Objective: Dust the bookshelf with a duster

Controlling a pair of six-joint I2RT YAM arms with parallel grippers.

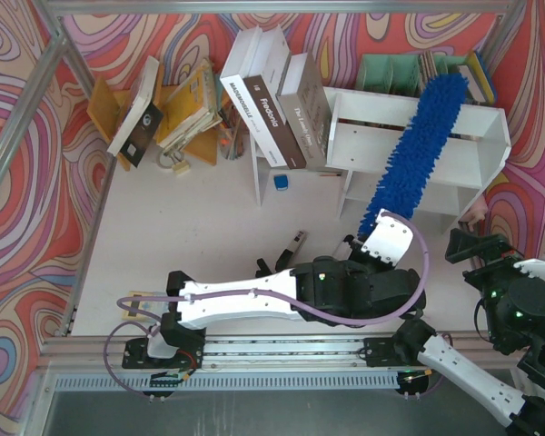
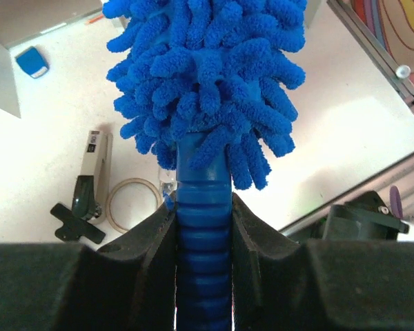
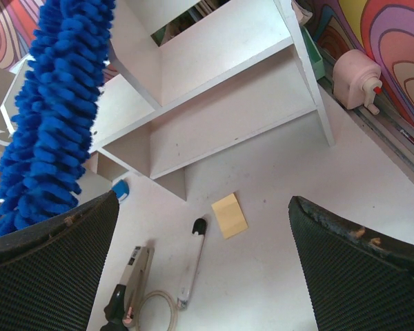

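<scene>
Left end effector (image 2: 203,221) clenched on duster (image 1: 418,150) handle. Head slants up across bookshelf (image 1: 480,127) at worktop (image 1: 209,236) far-right corner. Right end effector (image 3: 203,234) spread wide, holding nothing.

Risks: long head may lever handle loose in grip; sweep toward worktop's left edge may topple books (image 1: 282,100) leaning at shelf end.

Unclear: whether tip touches shelf top. Compartments partly hidden behind duster.

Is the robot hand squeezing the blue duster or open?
Shut. In the left wrist view, the left gripper has its black fingers pressed against both sides of the duster on its ribbed blue handle.
</scene>
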